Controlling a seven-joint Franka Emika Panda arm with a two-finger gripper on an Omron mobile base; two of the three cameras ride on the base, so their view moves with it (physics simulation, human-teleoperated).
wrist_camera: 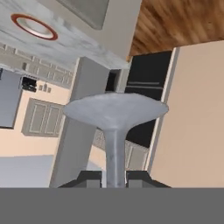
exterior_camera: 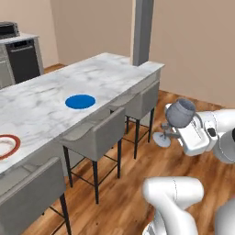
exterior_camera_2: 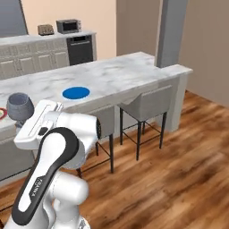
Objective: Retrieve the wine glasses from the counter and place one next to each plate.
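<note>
One glass held: wine glass (exterior_camera: 180, 113) is pinched at the stem by the gripper (exterior_camera: 173, 134), jaws pressed onto it.
Glass axis: tilted, bowl above the jaws, foot below.
Blue plate (exterior_camera: 80, 101): on the island (exterior_camera: 41, 98), well apart, forward-left of the jaws.
Red-rimmed plate (exterior_camera: 6, 146): farther left.
Judged next move: carry toward a plate.

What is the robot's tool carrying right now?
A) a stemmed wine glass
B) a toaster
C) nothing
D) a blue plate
A: the tool is closed on the thin stem of a grey-blue wine glass, held tilted in the air beside the marble island.
</note>
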